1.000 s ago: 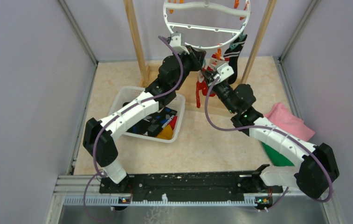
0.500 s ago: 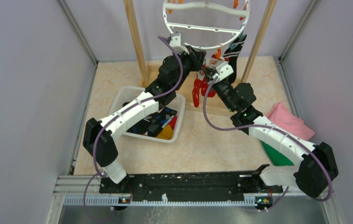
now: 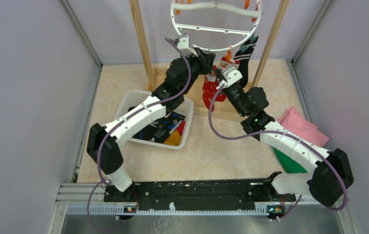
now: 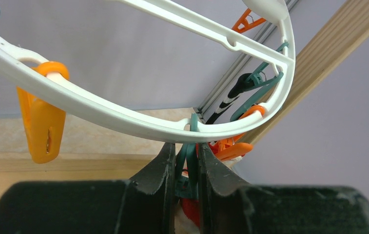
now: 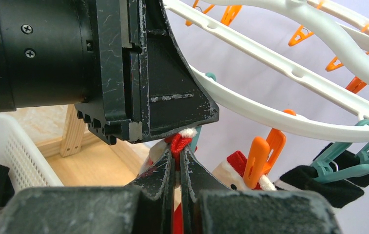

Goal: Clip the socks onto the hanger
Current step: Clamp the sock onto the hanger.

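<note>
Risk notes. Right gripper: jaws pressed together on the cuff of the red sock, with only a narrow fold of fabric between them. Left gripper: jaws pinching a teal peg that dangles from the near rim of the hanger. I cannot tell whether the peg's mouth is spread, because the left gripper's body hides it in the right wrist view.

Likely failures, as judged from this state:
- The cuff meets a closed or half-open peg mouth and is pushed aside instead of going in. Cause: too light a squeeze on the peg.
- The peg bites only the edge of the cuff, and the sock drops to the bench once the right jaws let go. Cause: thin fold offered, shallow insertion.
- The peg swings or the ring tilts away under the push. Cause: the hanger hangs free, and the two grippers work almost touching.
- An orange peg just beside the cuff gets knocked.

Sock position: under the hanger's near rim, between the two grippers, off the bench.

Orientation: the long axis is roughly vertical, with the cuff up at the right jaws and the foot hanging down toward the bench.
</note>
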Robot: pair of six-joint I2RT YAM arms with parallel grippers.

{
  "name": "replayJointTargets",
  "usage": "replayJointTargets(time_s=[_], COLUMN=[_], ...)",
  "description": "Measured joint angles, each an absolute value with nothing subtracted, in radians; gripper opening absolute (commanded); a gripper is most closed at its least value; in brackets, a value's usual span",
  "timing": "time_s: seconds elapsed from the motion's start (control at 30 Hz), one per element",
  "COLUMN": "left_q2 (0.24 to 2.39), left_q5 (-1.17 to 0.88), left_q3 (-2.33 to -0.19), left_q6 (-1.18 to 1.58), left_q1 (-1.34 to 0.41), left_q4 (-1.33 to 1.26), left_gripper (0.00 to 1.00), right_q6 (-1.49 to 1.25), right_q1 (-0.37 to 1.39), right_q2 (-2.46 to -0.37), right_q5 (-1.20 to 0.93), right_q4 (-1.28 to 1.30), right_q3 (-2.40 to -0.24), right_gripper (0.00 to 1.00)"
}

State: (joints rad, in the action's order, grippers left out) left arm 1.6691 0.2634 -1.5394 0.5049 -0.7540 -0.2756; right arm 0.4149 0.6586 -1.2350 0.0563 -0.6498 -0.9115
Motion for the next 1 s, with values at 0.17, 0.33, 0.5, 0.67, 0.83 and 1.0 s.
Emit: replayJointTargets(time_s=[0.17,0.33,0.5,0.67,0.83,1.0], left_q2=[1.669,1.669,1.669,1.669,1.669,1.659], left_q5=[0.264,0.264,0.28,0.294,0.301,0.305], left_q3=[-1.539,-1.539,-1.539,-1.539,-1.539,-1.528], left_q6=[0.509,0.516,0.529,0.542,0.548,0.548], left_q1=[-0.754,-0.754,-0.754,-0.753,-0.754,-0.754], left_q4=[-0.275,-0.268,-0.262,-0.249,-0.238,-0.234], left_gripper=[0.1,0.3,0.45,0.57,0.69,0.81], right_q6=[0.419,0.416,0.407,0.397,0.389,0.353], right_q1=[0.659,0.659,0.659,0.659,0.658,0.642], right_q2=[-1.235,-1.235,-1.232,-1.229,-1.222,-1.219], right_q5=[0.057,0.057,0.056,0.057,0.058,0.057], right_q4=[-0.649,-0.638,-0.62,-0.598,-0.591,-0.579], right_q3=[-0.912,-0.912,-0.911,-0.91,-0.91,-0.91], right_gripper=[0.0,0.0,0.0,0.0,0.0,0.04])
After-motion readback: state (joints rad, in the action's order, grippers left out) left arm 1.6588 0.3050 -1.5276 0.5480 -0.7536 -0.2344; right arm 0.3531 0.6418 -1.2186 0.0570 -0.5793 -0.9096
